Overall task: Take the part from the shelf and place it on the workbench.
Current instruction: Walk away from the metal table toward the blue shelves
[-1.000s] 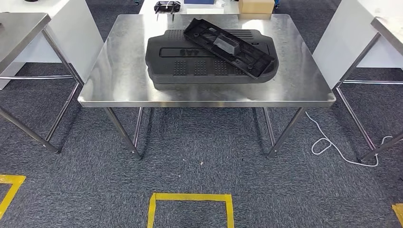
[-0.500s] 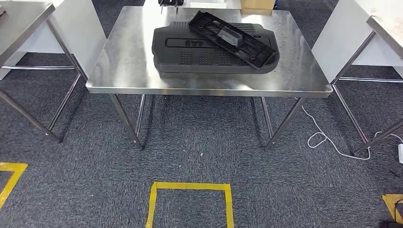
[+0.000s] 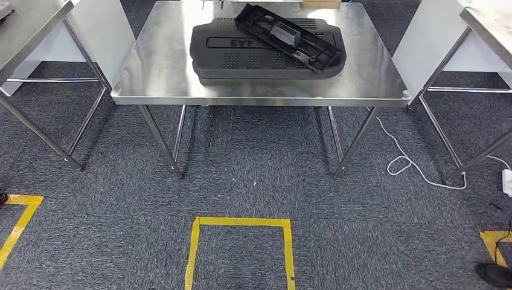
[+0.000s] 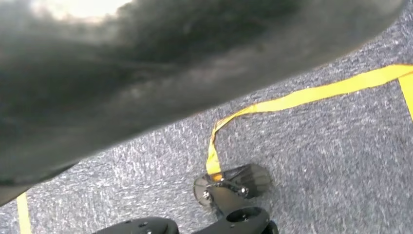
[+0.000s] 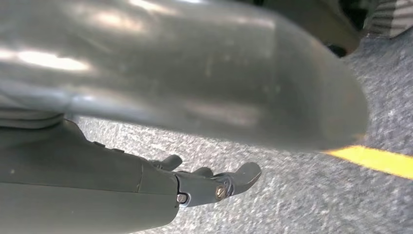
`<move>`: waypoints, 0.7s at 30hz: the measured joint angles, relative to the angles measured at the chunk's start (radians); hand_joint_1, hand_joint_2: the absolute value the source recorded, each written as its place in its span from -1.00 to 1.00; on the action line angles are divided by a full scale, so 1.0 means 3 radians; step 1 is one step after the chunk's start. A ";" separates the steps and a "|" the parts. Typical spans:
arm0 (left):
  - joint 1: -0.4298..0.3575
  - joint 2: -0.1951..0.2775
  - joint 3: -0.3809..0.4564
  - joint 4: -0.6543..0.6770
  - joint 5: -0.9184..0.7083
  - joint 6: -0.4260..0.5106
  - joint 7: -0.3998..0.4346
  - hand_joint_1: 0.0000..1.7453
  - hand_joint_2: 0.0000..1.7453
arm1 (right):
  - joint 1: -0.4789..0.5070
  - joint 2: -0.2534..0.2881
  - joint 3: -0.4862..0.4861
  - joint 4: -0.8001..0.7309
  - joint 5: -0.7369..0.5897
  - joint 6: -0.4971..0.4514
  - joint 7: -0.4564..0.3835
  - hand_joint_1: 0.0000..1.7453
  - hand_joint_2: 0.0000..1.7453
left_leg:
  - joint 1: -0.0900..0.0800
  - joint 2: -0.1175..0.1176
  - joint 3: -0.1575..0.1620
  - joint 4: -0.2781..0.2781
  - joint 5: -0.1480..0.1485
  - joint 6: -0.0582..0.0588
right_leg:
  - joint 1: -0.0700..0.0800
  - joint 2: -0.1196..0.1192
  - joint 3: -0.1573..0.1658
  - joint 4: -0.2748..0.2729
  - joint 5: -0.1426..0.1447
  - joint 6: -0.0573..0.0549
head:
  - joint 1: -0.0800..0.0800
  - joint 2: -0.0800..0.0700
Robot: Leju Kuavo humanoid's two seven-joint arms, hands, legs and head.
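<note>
The whole view has shifted since a second ago: the workbench [image 3: 151, 84] sits higher and farther off, with more carpet [image 3: 253, 157] in front of it. We read that as the camera moving back or tipping down, not the things moving. The two black pieces lie on the bench exactly as they did.

That suggests the placing is done. The part [image 3: 290, 37], a long black panel, rests slanted on top of a broad black cover [image 3: 241, 60]. Both are around the middle of the bench, nearer its far edge than its near one, and well clear of the corners.

The left hand holds nothing, but we cannot tell whether it is open, because its wrist view gives blurred dark shapes above the carpet and yellow tape [image 4: 311, 95]. The right hand [image 5: 195, 184] hangs over the carpet with its fingers stretched out and apart, holding nothing.

Going from left to right, another steel table [image 3: 30, 30] stands at the left with a white board [image 3: 102, 30] beside it. A square of floor tape [image 3: 241, 223] lies before the workbench. At the right are a second white board [image 3: 422, 42], a white cable [image 3: 404, 166] looped on the carpet, and a dark shoe [image 3: 495, 275] in the near corner.
</note>
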 joint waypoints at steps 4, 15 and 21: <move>0.0004 0.0001 0.0000 0.0000 0.0000 0.0001 0.0002 -1.00 -1.00 | 0.0003 0.0000 0.0009 0.0002 0.0005 0.0001 -0.0002 -1.00 -1.00 | 0.0007 -0.0012 -0.0128 0.0736 -0.0521 -0.0042 | 0.0006 -0.0017 -0.0100 0.0017 0.0102 -0.0055 | -0.0019 0.0000; 0.0000 -0.0008 0.0001 0.0004 0.0000 0.0031 0.0001 -1.00 -1.00 | 0.0003 -0.0014 0.0040 0.0008 0.0061 -0.0033 -0.0032 -1.00 -1.00 | 0.0013 -0.0031 0.0390 -0.0034 -0.0293 0.0083 | 0.0011 -0.0005 -0.0441 0.0305 0.0101 0.0080 | -0.0009 0.0000; -0.0003 -0.0014 0.0001 0.0005 -0.0012 0.0043 0.0038 -1.00 -1.00 | 0.0003 -0.0018 0.0048 0.0010 0.0076 -0.0062 -0.0073 -1.00 -1.00 | 0.0015 -0.0001 0.0165 -0.0040 -0.0133 0.0146 | -0.0011 -0.0001 -0.0647 0.1108 -0.0229 0.0126 | 0.0013 0.0001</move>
